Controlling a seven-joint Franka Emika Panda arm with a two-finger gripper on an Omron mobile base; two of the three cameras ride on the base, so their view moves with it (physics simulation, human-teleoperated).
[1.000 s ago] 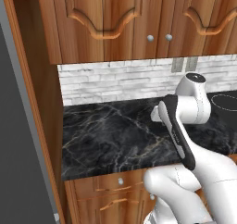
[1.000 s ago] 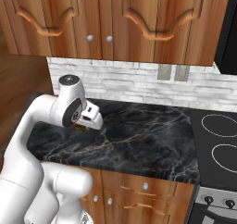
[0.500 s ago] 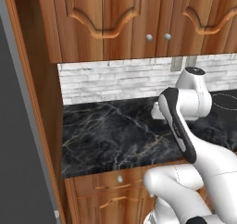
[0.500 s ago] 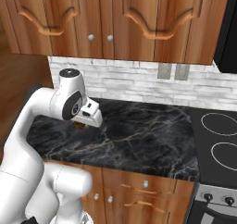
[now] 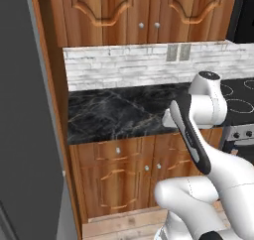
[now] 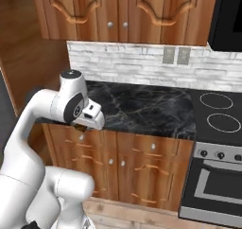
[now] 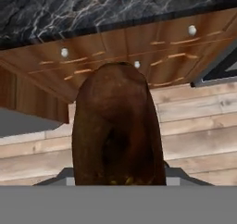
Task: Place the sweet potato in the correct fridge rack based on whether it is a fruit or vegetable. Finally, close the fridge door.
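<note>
The sweet potato [image 7: 118, 130], a dark brown oblong tuber, stands up between my fingers in the hand view, and my gripper [image 7: 118, 173] is shut on it. In the right base view the gripper [image 6: 85, 123] hangs in front of the counter's edge, and a bit of the sweet potato [image 6: 79, 127] shows under it. The left base view has the gripper [image 5: 167, 119] at the counter's front edge. A tall flat grey panel [image 5: 25, 115] at the far left looks like the fridge door. The fridge rack is out of view.
A black marble counter [image 6: 142, 105] runs along the wall over wooden lower cabinets [image 6: 137, 162]. Carved upper cabinets [image 5: 129, 11] hang above. A stove top [image 6: 217, 114] and oven [image 6: 212, 185] stand to the right. Wooden floor [image 7: 199, 126] lies below.
Both base views have pulled back from the counter, so the lower cabinets and floor now show. My gripper stays shut on the sweet potato and sits lower against the counter's edge.
</note>
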